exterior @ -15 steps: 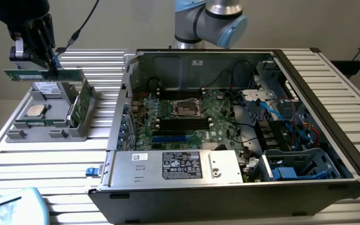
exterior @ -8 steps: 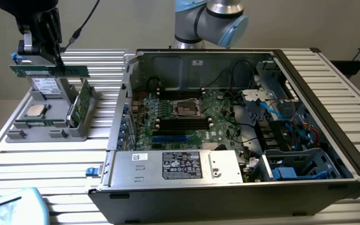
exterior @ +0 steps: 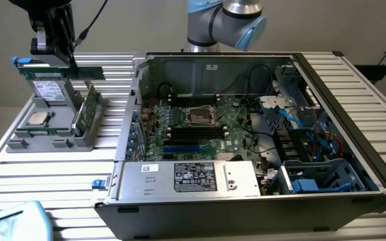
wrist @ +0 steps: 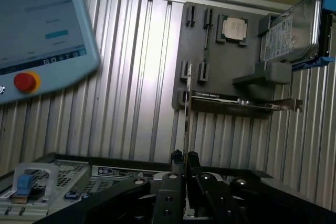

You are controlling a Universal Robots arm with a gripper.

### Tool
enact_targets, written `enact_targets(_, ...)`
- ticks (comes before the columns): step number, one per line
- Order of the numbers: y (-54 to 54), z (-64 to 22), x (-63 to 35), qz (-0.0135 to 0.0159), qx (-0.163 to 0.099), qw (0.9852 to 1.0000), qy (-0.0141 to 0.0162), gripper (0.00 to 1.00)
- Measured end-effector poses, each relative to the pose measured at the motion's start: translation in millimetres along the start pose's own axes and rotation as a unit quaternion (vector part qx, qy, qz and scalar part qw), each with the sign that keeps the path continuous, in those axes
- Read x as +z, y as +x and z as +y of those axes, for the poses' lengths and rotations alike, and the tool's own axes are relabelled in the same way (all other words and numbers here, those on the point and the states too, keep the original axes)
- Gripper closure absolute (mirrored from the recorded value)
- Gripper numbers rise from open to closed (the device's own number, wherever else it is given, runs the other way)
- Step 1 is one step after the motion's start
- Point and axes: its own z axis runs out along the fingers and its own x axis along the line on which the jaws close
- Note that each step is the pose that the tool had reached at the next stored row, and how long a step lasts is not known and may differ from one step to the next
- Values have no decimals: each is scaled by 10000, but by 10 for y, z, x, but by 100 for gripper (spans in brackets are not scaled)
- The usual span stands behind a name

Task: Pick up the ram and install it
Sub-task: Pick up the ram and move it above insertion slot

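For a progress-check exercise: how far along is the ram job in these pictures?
Done: the ram is lifted off the grey holder. In hand: the gripper is shut on it, above the holder. Left: installing; it is not yet at the black slots.

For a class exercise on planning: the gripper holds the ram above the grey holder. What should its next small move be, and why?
Probably carry it sideways toward the exterior view's right without dropping lower. The gripper is shut on the ram, which hangs above the grey holder, while the black slots lie on the motherboard inside the open case, past its side wall.
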Motion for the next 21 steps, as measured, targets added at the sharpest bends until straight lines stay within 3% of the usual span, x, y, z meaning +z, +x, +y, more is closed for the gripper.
enact_targets(7, 34, -178, -84, 4, -50, 10000, -7, 86)
enact_targets(11, 61, -282, -155, -11, -70, 10000, -7, 86)
enact_targets(21, 178, -687, -247, -16, -71, 10000, -6, 86)
